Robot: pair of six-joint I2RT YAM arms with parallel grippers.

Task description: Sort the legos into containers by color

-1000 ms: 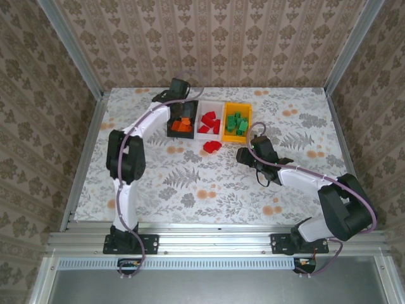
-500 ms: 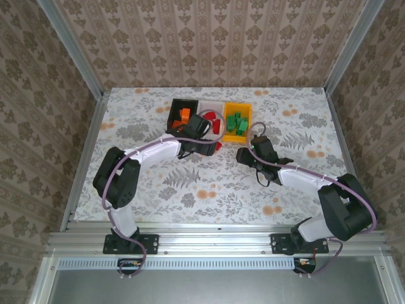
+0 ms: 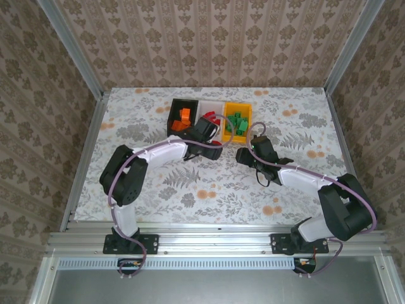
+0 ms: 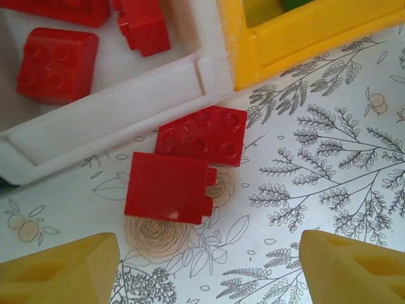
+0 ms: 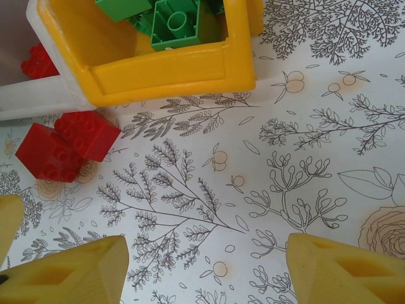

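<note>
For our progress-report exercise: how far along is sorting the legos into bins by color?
Done: orange bricks in the black bin, red bricks in the white bin, green bricks in the yellow bin. In hand: nothing gripped; the open left gripper hovers over two loose red bricks beside the white bin. Left: those two. The right gripper is open, empty.

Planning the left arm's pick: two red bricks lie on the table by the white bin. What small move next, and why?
Probably lower the left gripper onto the tipped red brick: the jaws stand open above it, and it lies nearest, against the studs-up red brick, both outside the white bin.
</note>
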